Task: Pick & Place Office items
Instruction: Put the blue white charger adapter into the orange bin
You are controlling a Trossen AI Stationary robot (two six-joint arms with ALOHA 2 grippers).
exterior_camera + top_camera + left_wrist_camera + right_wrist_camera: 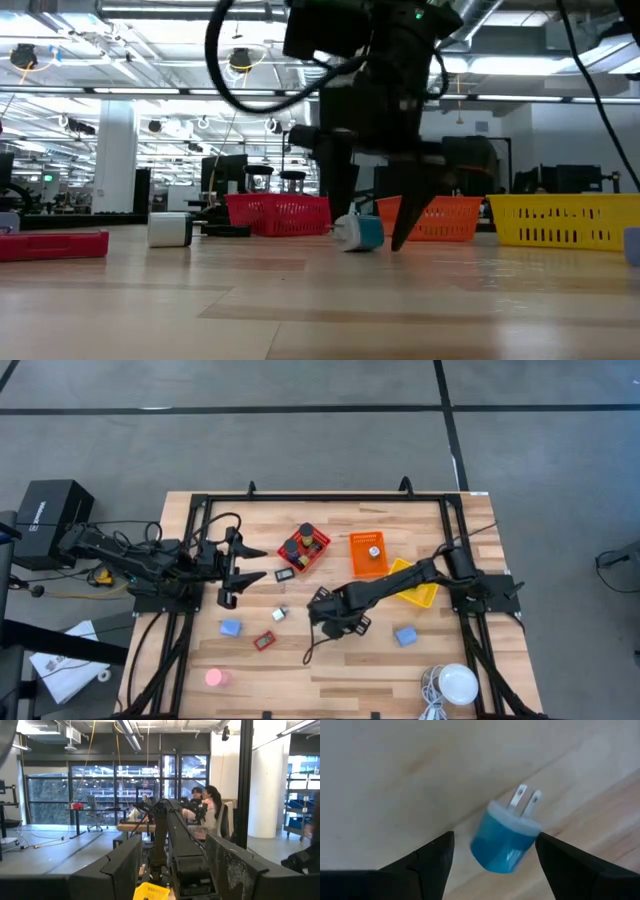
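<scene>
Blue plug adapter, its two silvery prongs sticking out of a pale cap, lies on its side on the wooden table, framed between the two dark fingers of the right gripper, which stand spread wide on either side of it without touching it. Seen at table height, the same adapter sits on the boards between the lowered fingertips of that gripper, which reaches down from above. From overhead the right gripper is low over the middle of the table, its arm stretched in from the right side and passing over the yellow basket. Around it lie other office items: a small silvery piece just to the left, a red-framed piece nearer the front edge, a blue block farther left, another blue block to the right, and a pink disc near the front left corner. Behind stand the red basket, holding jars with black lids, and the orange basket, with a black rectangle beside the red one. The left gripper waits at the left side of the table, held above the boards with its fingers apart and holding nothing. A white round lamp rests at the front right corner.
</scene>
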